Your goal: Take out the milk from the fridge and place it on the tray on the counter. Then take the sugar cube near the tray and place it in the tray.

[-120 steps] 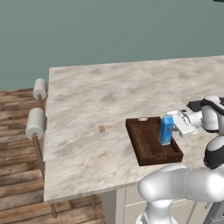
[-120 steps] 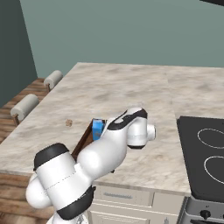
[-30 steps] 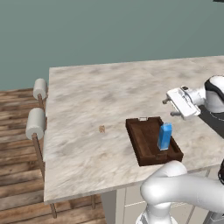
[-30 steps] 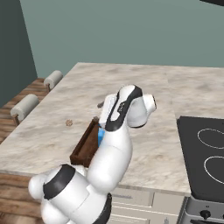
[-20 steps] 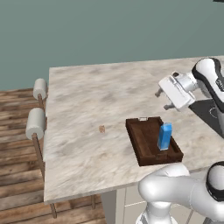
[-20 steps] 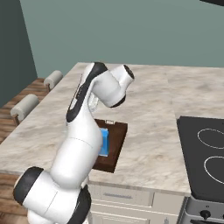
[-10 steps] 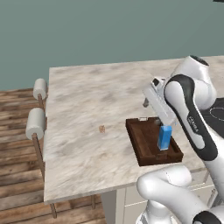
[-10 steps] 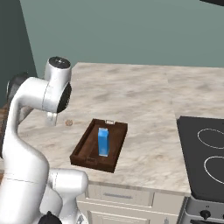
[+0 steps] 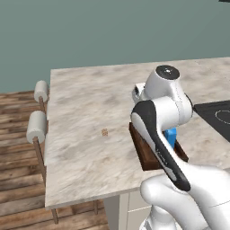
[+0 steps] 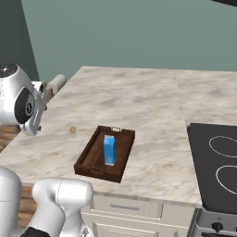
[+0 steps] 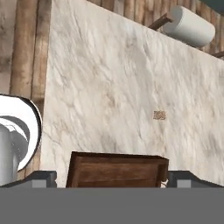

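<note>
Glossy white rounded arm (image 9: 158,117) with dark joint bands.

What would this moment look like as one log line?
blue milk carton: upright in brown wooden tray | tan sugar cube: on marbled counter | gripper: open, empty

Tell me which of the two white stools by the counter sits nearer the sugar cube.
The nearer stool, closer to the camera; the sugar cube lies about level with it, while the other stool sits farther back.

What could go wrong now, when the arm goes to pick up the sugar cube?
The sugar cube is tiny against the open gripper, so the fingers may push it across the counter instead of gripping it. The milk stands upright in the tray; an arm sweep nearby could tip it.
</note>
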